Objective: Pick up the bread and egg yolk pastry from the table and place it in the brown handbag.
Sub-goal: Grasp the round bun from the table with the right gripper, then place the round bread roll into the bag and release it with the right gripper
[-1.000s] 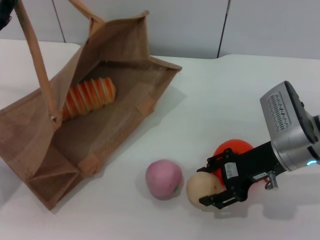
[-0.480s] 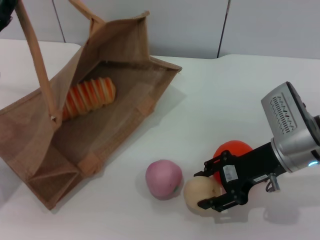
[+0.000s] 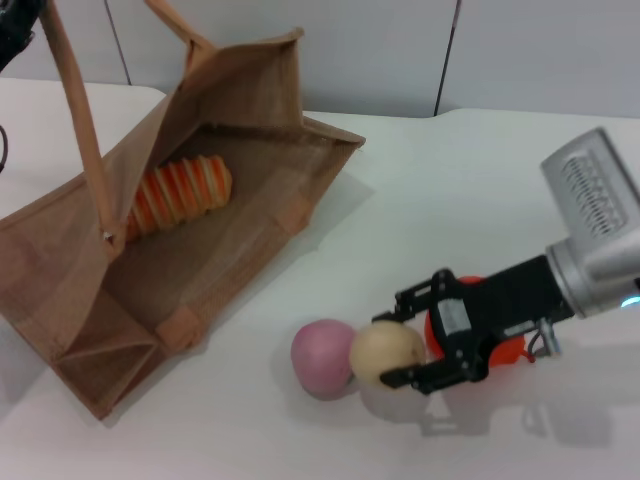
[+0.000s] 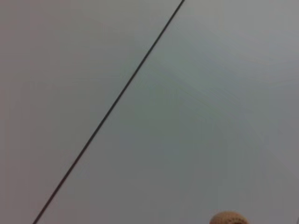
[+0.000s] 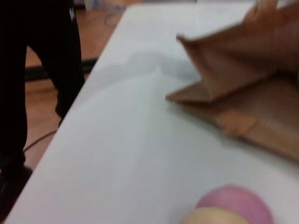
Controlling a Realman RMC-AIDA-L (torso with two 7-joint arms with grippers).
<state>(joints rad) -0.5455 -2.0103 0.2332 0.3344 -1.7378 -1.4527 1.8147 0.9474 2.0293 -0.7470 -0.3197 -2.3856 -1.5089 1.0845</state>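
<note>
The egg yolk pastry (image 3: 385, 352), a pale tan ball, hangs just above the table with my right gripper (image 3: 398, 340) shut on it; its shadow lies below. In the right wrist view the pastry (image 5: 210, 217) peeks in at the edge. The bread (image 3: 180, 193), striped orange and cream, lies inside the brown handbag (image 3: 250, 110), which stands open at the left. One tan handle (image 3: 75, 110) is held up toward my left gripper (image 3: 12, 30), which barely shows in the top left corner.
A pink ball (image 3: 316, 358) rests on the table right beside the pastry. An orange-red fruit (image 3: 512, 350) sits behind the right gripper. A dark-clothed person (image 5: 42, 70) stands past the table's edge in the right wrist view.
My right gripper has closed on the pastry, lifted it off the table and carried it left, up against the pink ball. The bag and bread have not moved.
</note>
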